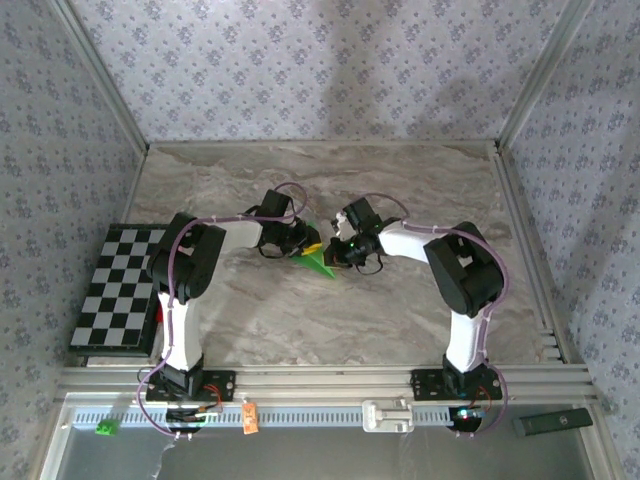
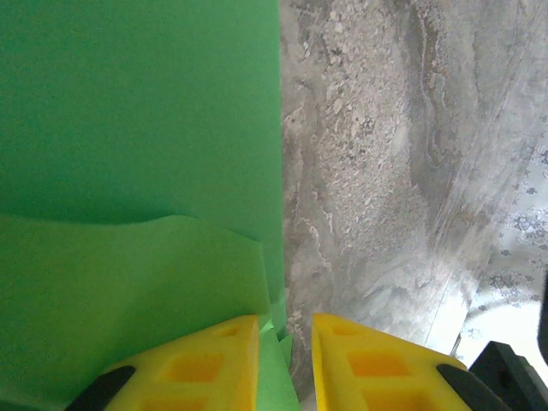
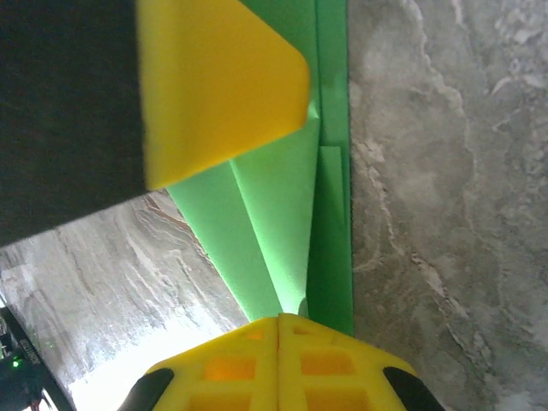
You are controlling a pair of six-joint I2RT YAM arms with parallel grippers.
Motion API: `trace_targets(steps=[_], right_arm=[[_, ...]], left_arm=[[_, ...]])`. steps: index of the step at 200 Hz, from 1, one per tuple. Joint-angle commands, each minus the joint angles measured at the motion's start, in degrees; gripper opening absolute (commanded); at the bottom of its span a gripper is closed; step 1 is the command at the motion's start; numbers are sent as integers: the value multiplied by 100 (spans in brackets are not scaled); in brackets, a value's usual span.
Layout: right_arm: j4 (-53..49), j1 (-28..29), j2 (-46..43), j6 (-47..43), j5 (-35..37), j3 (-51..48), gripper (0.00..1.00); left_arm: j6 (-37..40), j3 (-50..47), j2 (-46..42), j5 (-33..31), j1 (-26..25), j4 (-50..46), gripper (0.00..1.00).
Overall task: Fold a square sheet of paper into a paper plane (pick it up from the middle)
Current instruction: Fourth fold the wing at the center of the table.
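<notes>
One big marble table (image 1: 420, 190) under me, with the half-folded green paper (image 2: 128, 128) right at my fingertips. Right fingers (image 3: 325, 360) are pinched together on its narrow tip, left fingers (image 2: 214, 360) sit a bit apart straddling its straight edge.

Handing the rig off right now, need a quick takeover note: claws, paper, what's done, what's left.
Left claw: fingers a little apart, edge of the green paper in the gap, not clearly pinched.
Right claw: shut on the paper's narrow end.
Paper: mid-table, between the two claws.
Done: folded into a long tapering shape with layered flaps.
Left: likely the last folds; it does not yet look like a finished plane.
</notes>
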Motion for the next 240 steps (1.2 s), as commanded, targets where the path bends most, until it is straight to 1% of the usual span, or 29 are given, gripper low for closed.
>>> trace_targets(steps=[1, 38, 74, 106, 120, 138, 172, 199, 240], right_arm=[[-231, 52, 142, -115, -22, 140, 7], [-390, 35, 224, -162, 209, 71, 7], [-617, -2, 324, -194, 432, 28, 6], [-788, -9, 358, -195, 629, 41, 5], [-825, -13, 362, -170, 701, 52, 4], [-869, -8, 392, -142, 740, 70, 3], [-892, -9, 406, -64, 828, 77, 2], [-905, -10, 423, -10, 848, 69, 1], [-880, -18, 432, 21, 833, 35, 0]], left_arm=[[-51, 65, 170, -109, 28, -293, 23], [-35, 185, 73, -36, 32, -267, 23], [72, 306, -277, 74, 85, -170, 27], [167, 19, -653, 129, 85, 85, 28], [189, -226, -781, 132, 70, 216, 25], [234, -455, -847, 182, 23, 348, 20], [318, -594, -757, 234, -143, 339, 12], [371, -603, -631, 226, -256, 211, 8], [354, -552, -403, 266, -299, 209, 5]])
